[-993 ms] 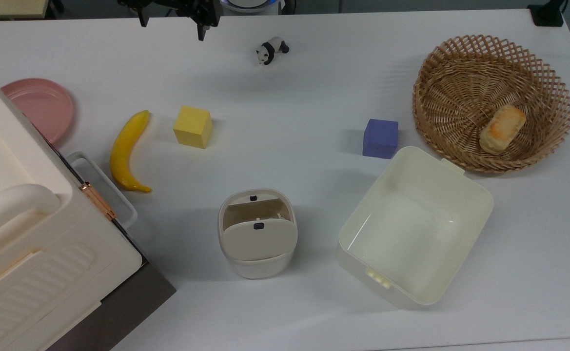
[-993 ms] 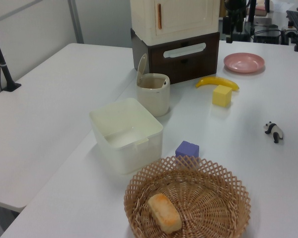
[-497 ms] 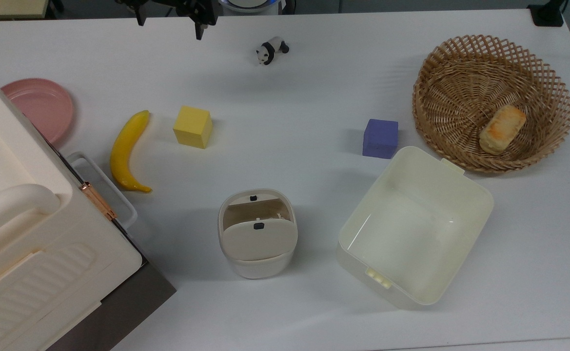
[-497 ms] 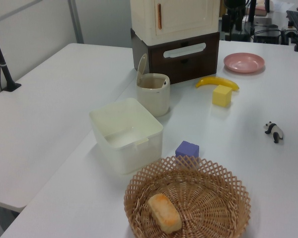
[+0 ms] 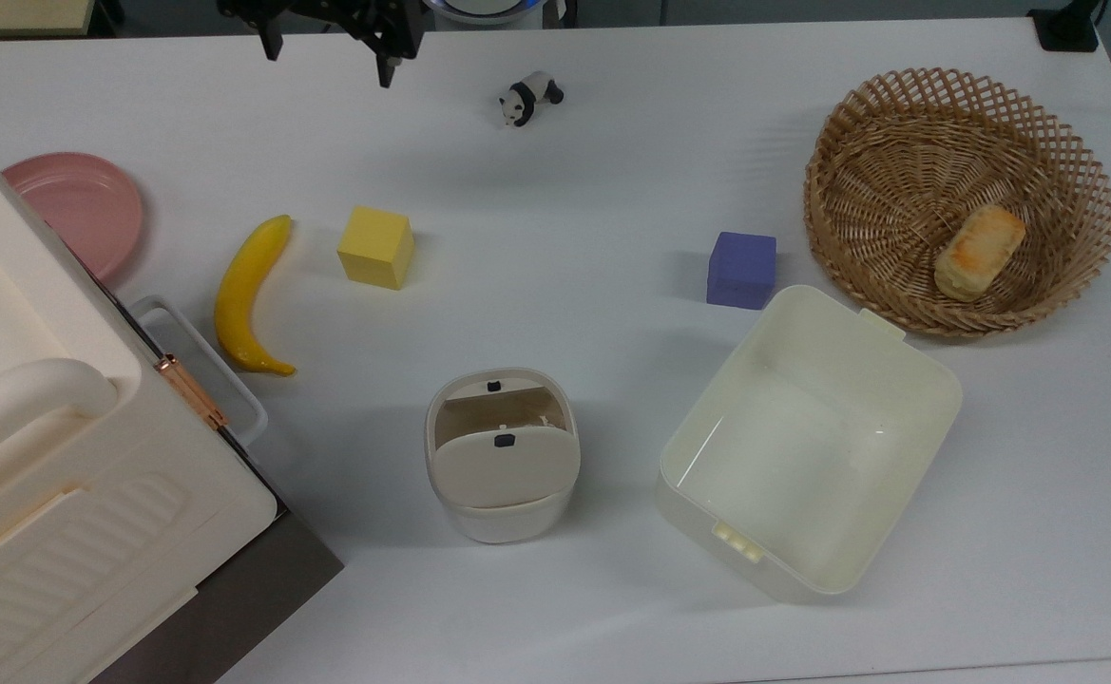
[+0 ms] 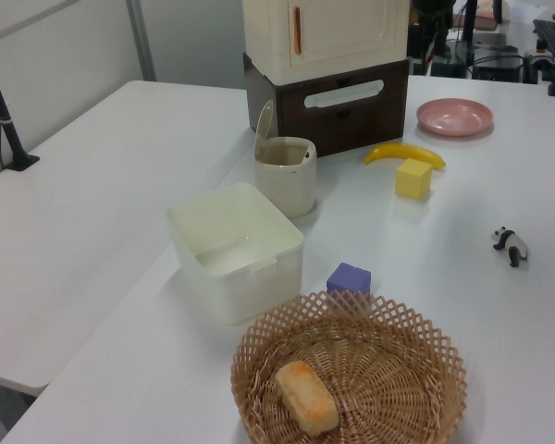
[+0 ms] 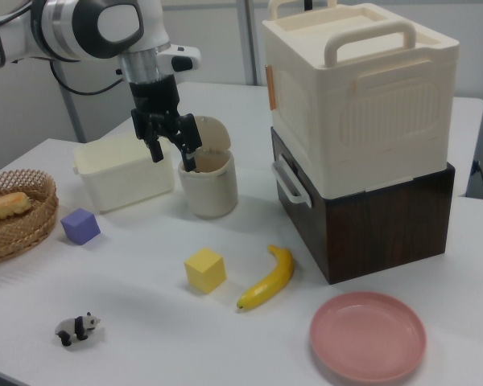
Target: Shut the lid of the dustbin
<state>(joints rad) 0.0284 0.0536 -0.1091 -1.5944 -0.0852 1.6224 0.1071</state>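
A big white table (image 5: 555,589) holds everything. In the top view a large cream box with a handle (image 5: 32,446) sits on a dark brown drawer box (image 7: 370,217) at the top view's left edge. A wide woven basket (image 5: 960,199) with a piece of bread (image 5: 980,251) inside is at the top view's right. Just beside it stands an open cream tub (image 5: 807,439).

The dustbin (image 5: 503,456) stands near the middle of the table, between the big box and the tub. Its lid (image 5: 505,467) is tipped up on the hinge, so the bin is open.

A pink plate (image 5: 80,207), a banana (image 5: 246,294), a yellow block (image 5: 376,247), a purple block (image 5: 741,270) and a tiny toy panda (image 5: 528,97) lie on the table too.

The claw (image 5: 327,49) hangs at the far edge of the table in the top view, well apart from the dustbin. Its two fingers are spread apart and hold nothing.
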